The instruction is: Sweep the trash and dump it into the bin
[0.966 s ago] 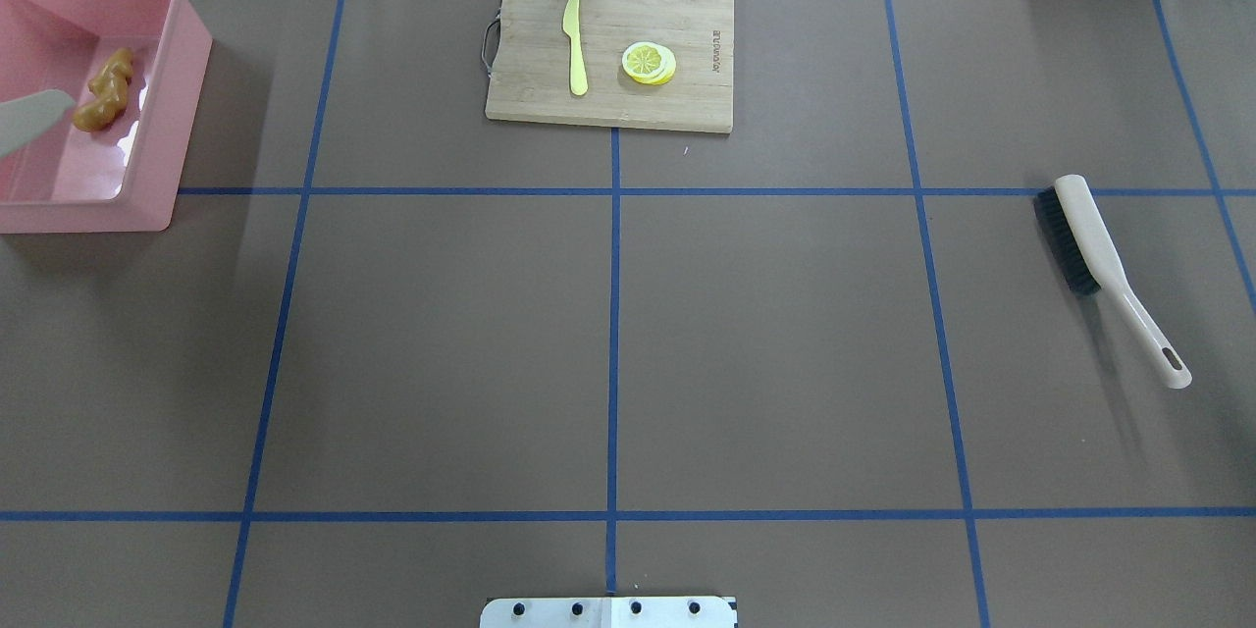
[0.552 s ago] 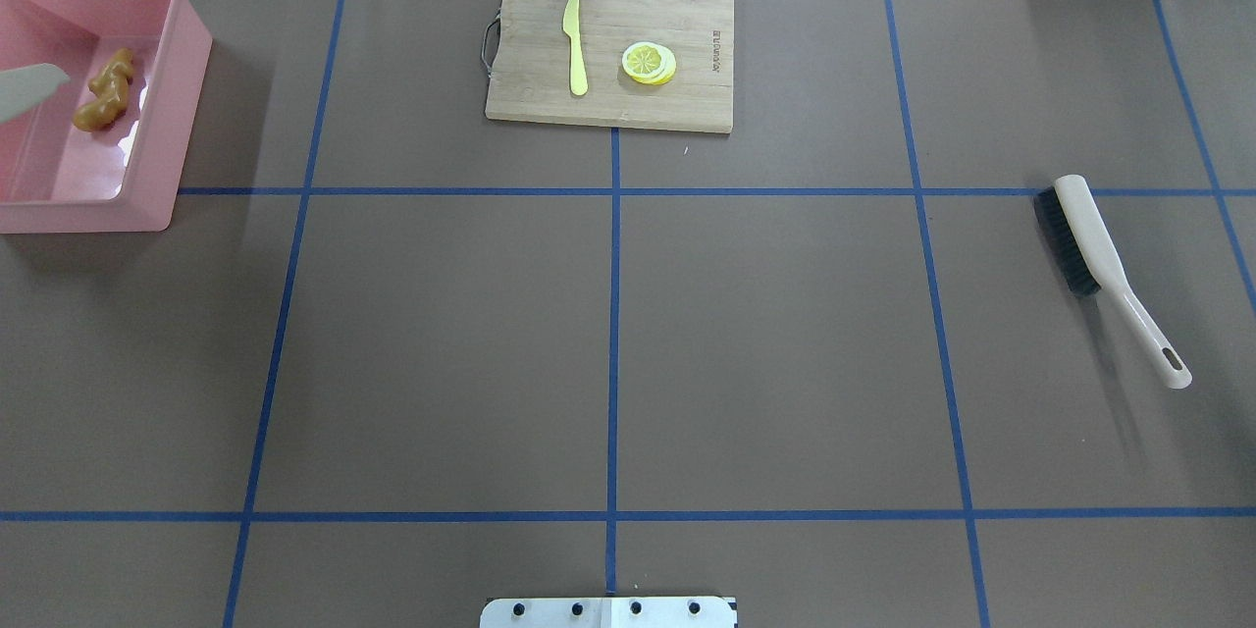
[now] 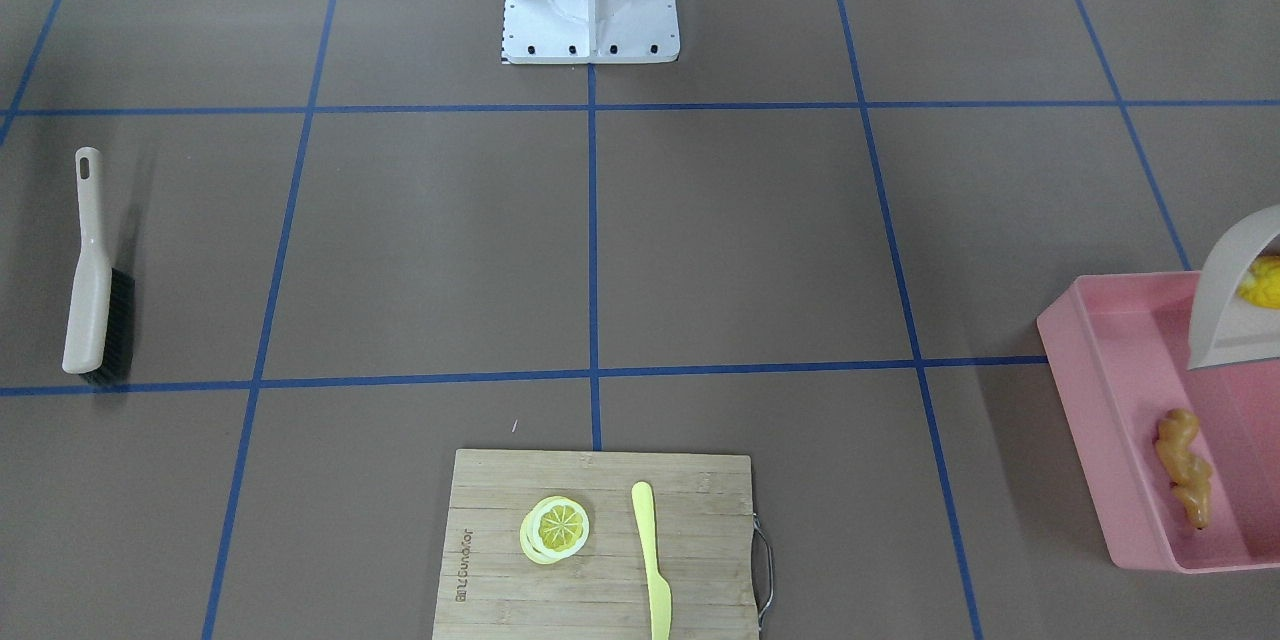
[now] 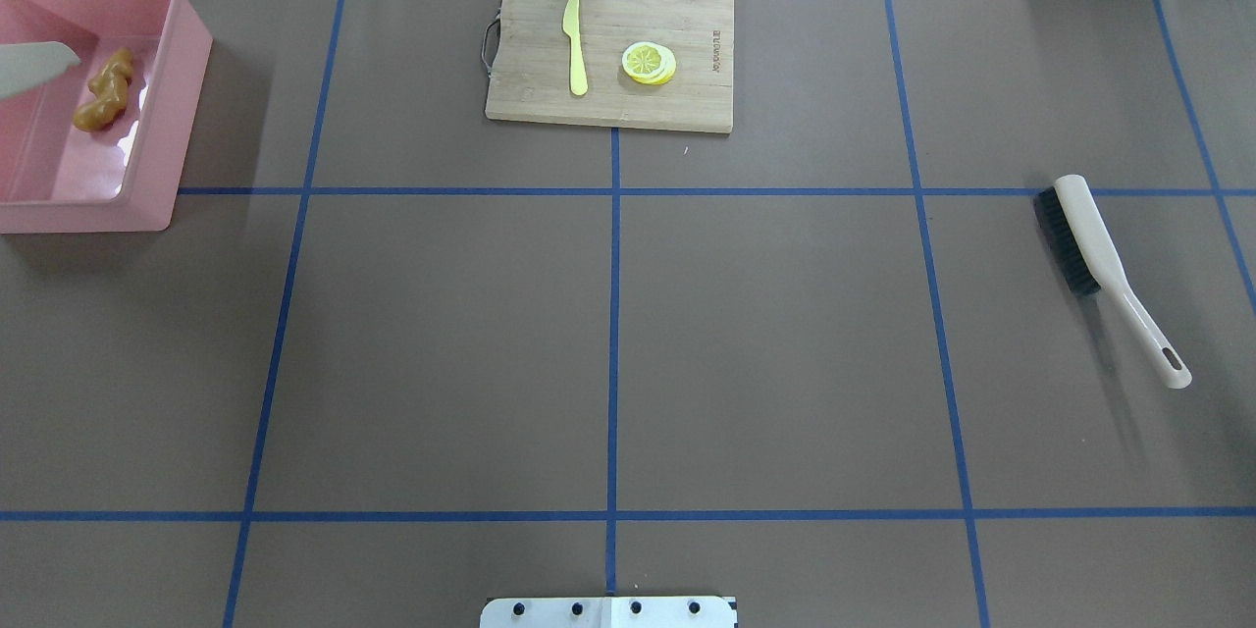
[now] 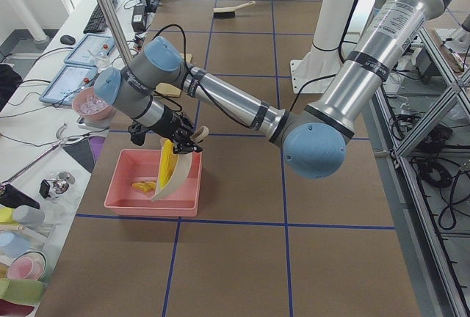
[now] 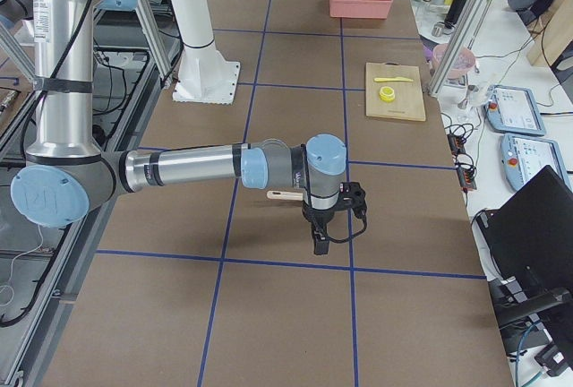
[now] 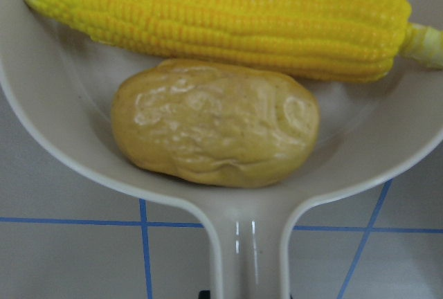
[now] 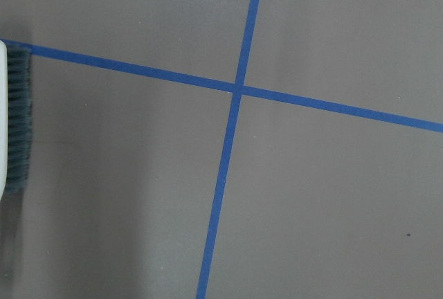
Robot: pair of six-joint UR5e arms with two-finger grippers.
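Observation:
The pink bin (image 3: 1090, 390) stands at the table's far left corner (image 4: 186, 69). The tan ginger root (image 3: 1183, 465) lies inside it. My left gripper (image 5: 180, 143) is shut on the handle of the beige dustpan (image 5: 167, 174), holding it tilted steeply over the bin. In the left wrist view the yellow corn cob (image 7: 221, 19) and the brown potato (image 7: 214, 122) lie in the dustpan (image 7: 69, 147). The dustpan's edge shows in the overhead view (image 4: 29, 69). My right gripper (image 6: 320, 245) hangs over the table beside the brush (image 6: 285, 194); it is open.
The beige brush (image 4: 1089, 235) with black bristles lies on the table at the right. A wooden cutting board (image 4: 608, 98) at the far middle carries a pale yellow knife (image 4: 575, 44) and a lemon slice (image 4: 649, 63). Blue tape lines cross the brown table.
The dustpan's edge has shifted toward the far side of the bin. The ginger root and the brush have not moved.

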